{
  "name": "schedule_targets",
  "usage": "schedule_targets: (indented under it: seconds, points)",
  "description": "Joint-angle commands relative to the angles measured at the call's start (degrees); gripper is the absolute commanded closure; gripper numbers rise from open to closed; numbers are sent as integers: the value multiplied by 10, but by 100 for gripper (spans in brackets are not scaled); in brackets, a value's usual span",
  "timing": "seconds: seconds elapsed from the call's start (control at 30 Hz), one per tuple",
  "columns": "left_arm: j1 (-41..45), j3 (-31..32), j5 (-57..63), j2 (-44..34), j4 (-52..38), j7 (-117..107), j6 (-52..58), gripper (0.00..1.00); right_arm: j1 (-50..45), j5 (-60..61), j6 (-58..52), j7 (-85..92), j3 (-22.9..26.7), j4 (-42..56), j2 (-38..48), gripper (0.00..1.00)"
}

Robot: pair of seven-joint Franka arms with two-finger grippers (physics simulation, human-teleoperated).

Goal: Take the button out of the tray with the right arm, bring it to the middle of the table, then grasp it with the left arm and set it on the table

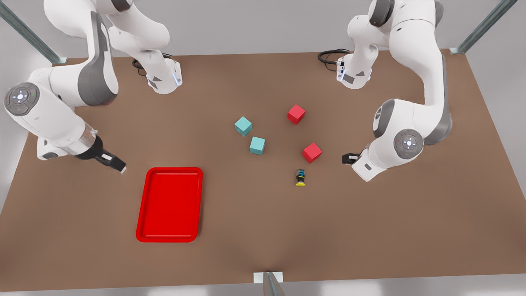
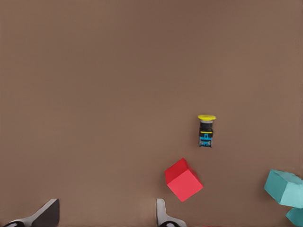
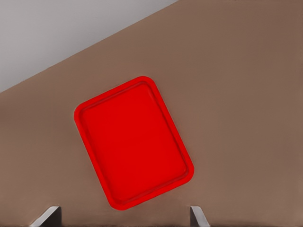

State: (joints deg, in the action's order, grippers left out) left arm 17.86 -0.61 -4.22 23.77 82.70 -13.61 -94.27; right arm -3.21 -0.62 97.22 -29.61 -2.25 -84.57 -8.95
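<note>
The button [image 1: 300, 177] lies on its side on the bare table [image 1: 370, 230], yellow cap toward the front edge, just in front of a red cube [image 1: 312, 152]. In the left wrist view, the button [image 2: 206, 131] lies beyond my open left gripper [image 2: 105, 218], untouched. That left gripper [image 1: 345, 158] hovers at the front view's right, beside the button. The red tray [image 1: 169, 204] lies with nothing in it at the front view's left. My right gripper [image 1: 119, 165] hangs open beside the tray's far left corner; in its wrist view, the tray [image 3: 134, 142] lies beyond the open right gripper [image 3: 123, 218].
Two teal cubes [image 1: 243, 126] [image 1: 257, 145] and a second red cube [image 1: 296, 114] stand in the table's middle, behind the button. The nearer red cube [image 2: 183, 179] and a teal cube [image 2: 284, 187] show in the left wrist view. Arm bases stand at the back.
</note>
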Motion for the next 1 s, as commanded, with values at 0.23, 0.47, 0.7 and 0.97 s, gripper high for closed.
schedule_targets:
  seconds: [0.23,0.47,0.7,0.97]
  points:
    - [60,16,-53,94,99,-433,-384,0,-13,-60,-87,327,0,27,-3,0]
    - [75,45,-48,127,120,-354,-474,0,-13,-61,-87,328,0,27,-3,0]
    - [88,45,-3,103,207,-94,-479,0,-12,-61,-87,328,0,27,-5,0]
    - [97,44,-4,130,204,-27,-481,0,-12,-60,-86,326,1,27,-5,0]
